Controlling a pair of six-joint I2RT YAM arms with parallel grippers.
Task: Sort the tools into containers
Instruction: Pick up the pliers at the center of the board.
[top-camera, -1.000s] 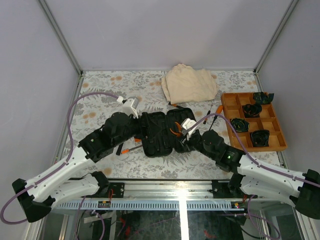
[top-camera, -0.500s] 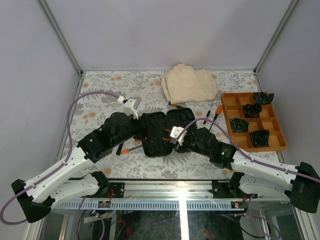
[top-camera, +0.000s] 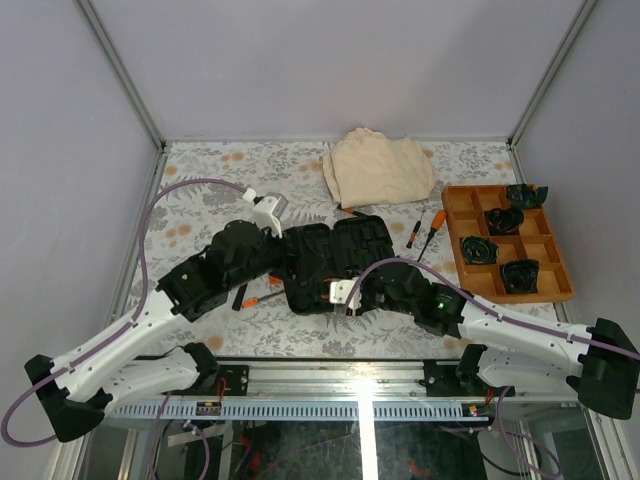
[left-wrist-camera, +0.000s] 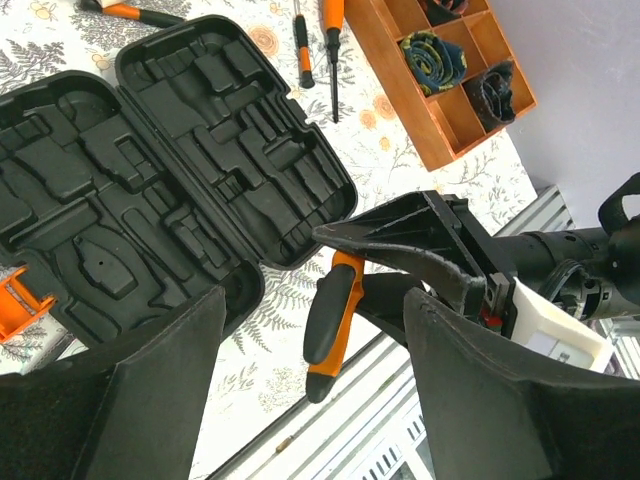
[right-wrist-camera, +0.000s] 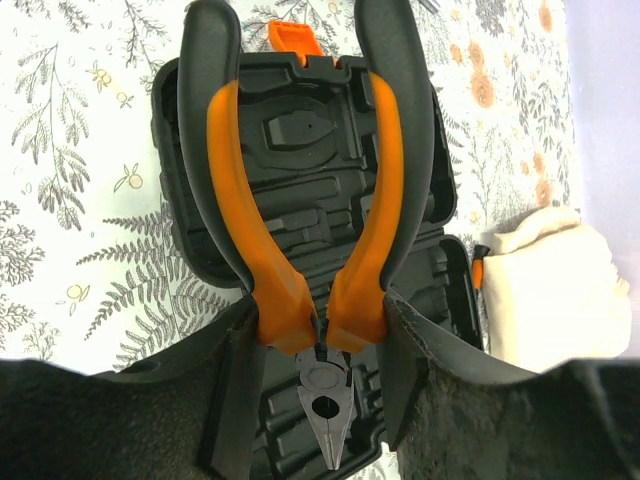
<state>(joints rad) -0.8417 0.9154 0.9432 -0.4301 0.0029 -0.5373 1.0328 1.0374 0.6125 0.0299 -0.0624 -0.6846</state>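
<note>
The pliers (right-wrist-camera: 283, 300) are pinched near the joint by the right claw (right-wrist-camera: 318, 395), with the handles spread and pointing away from it. The open case (right-wrist-camera: 300, 170) lies below, ahead of that claw. The left claw (left-wrist-camera: 310, 420) hangs wide with nothing between its fingers, the case below it too. Two screwdrivers (top-camera: 425, 232) lie beyond the right claw, beside a tray (top-camera: 545, 248). A cloth (top-camera: 378, 165) lies farther off.
</note>
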